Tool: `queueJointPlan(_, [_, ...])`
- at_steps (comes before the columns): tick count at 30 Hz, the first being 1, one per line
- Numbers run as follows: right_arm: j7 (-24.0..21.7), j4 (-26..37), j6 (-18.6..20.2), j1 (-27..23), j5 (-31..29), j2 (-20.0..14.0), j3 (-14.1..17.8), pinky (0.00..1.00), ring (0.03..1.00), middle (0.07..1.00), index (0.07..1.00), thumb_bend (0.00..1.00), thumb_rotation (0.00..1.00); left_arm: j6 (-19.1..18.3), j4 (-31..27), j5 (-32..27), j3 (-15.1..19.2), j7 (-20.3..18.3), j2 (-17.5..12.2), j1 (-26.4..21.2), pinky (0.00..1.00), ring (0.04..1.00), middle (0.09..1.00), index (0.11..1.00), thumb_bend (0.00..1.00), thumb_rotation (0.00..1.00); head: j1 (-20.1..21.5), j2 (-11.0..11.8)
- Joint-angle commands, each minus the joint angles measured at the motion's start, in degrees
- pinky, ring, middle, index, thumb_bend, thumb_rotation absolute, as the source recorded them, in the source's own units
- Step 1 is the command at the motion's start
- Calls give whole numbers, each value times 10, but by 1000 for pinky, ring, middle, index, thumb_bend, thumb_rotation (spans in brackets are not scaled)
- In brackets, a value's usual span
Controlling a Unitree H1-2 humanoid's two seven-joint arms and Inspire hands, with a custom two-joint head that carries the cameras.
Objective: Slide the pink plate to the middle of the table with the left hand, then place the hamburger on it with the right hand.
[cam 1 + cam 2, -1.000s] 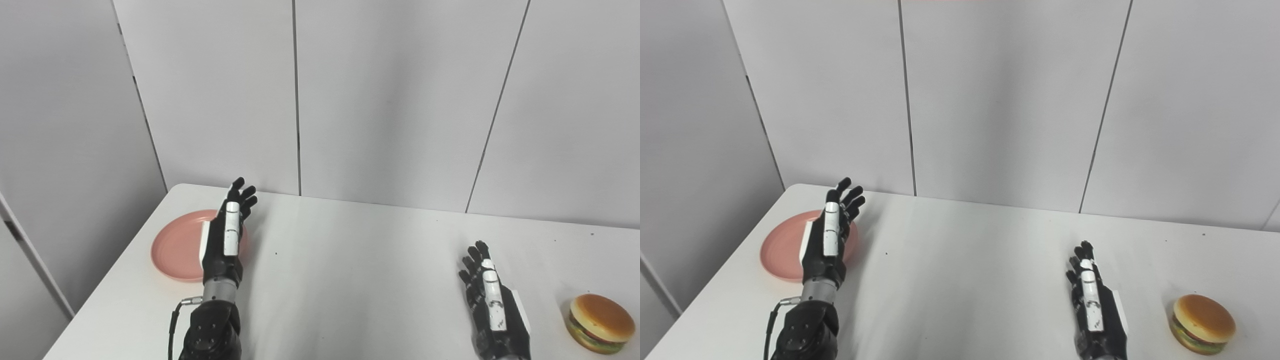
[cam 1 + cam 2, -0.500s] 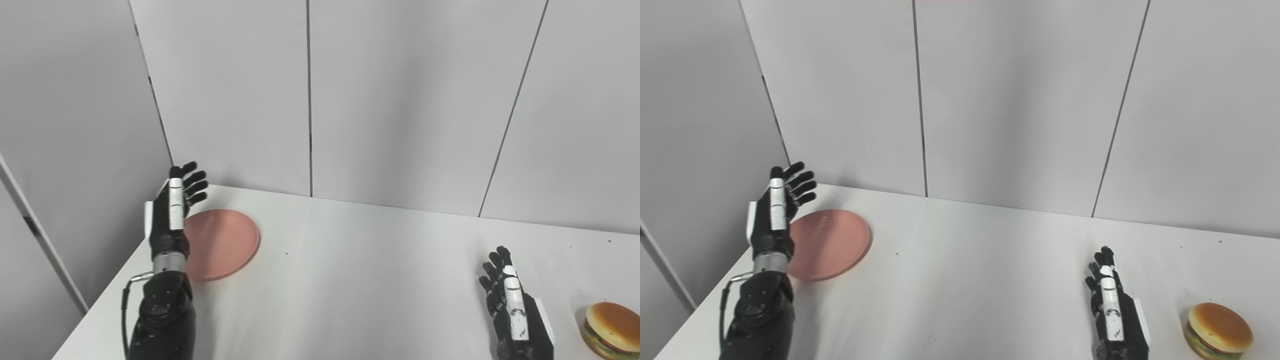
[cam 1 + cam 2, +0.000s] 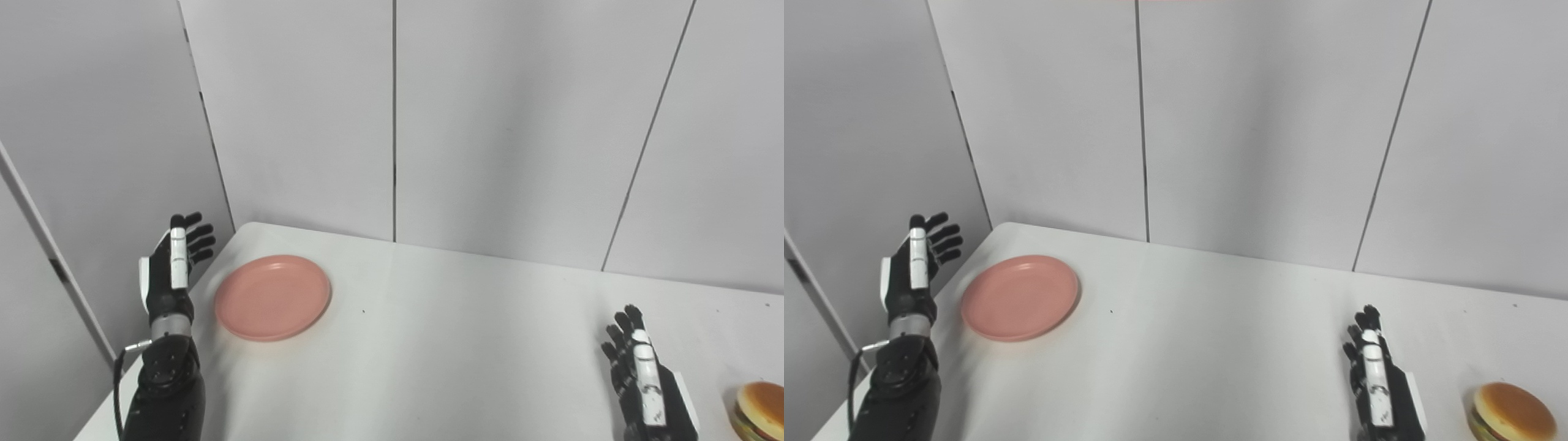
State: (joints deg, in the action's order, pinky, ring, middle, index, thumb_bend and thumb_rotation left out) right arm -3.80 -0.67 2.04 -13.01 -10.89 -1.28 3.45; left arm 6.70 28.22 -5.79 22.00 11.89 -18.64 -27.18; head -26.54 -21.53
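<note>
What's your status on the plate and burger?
Left hand open, left of plate, not touching. Right hand open beside burger. Plate at table's left end. Path to middle unobstructed.

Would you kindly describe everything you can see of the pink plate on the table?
The pink plate is round and shallow, a uniform salmon pink with a matte, plastic-like look and a low raised rim. It is empty and lies flat, right side up, on the white table near its far left corner. Nothing touches it apart from the table: the left hand is open, upright beside the plate's left edge and apart from it. The hamburger sits far off at the right.
</note>
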Motion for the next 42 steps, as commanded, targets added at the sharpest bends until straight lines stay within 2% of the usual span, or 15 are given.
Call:
queueJointPlan(1, [-1,21,-1,-12,-1,2,-1,1000,1000,1000,1000,452,927,32,9,7,-2,5,-25,-27,751,696,695,693,802,1000,1,0])
queueJointPlan(6, [2,25,5,-10,-1,3,-1,1000,1000,1000,1000,459,879,47,59,-2,-5,0,-27,-33,805,725,715,709,795,1000,-2,1])
queueJointPlan(9, [-2,32,9,-7,5,-2,-6,1000,1000,1000,1000,455,924,55,77,-18,-6,-17,-25,-33,907,804,784,778,789,1000,-3,1])
queueJointPlan(11, [1,33,8,-7,5,0,-5,1000,1000,1000,1000,441,921,61,88,-27,-9,-29,-25,-33,931,830,815,810,788,1000,-4,0])
queueJointPlan(15, [5,37,7,-6,5,2,-5,1000,1000,1000,1000,429,924,75,113,-47,-14,-54,-19,-36,906,852,832,829,791,1000,-4,1])
queueJointPlan(18, [5,43,15,-5,6,0,-8,1000,1000,1000,1000,417,938,71,117,-47,-24,-58,-14,-35,964,883,853,854,824,1000,-4,1])
queueJointPlan(20, [5,43,19,-6,7,-1,-9,1000,1000,1000,1000,413,951,71,121,-41,-31,-54,-11,-35,968,888,855,858,831,1000,-5,3])
queueJointPlan(27, [1,35,6,-8,2,-5,-7,1000,1000,1000,1000,401,942,124,197,-37,-49,-55,5,-60,964,885,853,861,829,1000,-5,3])
queueJointPlan(33, [4,41,17,-7,4,-5,-7,1000,1000,1000,1000,405,945,126,213,-44,-57,-59,20,-70,969,896,863,863,849,1000,-4,4])
queueJointPlan(37, [2,37,10,-9,0,-5,-6,1000,1000,1000,1000,413,955,115,229,-57,-56,-65,34,-82,985,898,862,863,850,1000,-3,5])
queueJointPlan(42, [1,37,12,-10,-3,-7,-6,1000,1000,1000,1000,419,944,125,247,-58,-59,-61,47,-91,989,893,856,856,843,1000,-3,6])
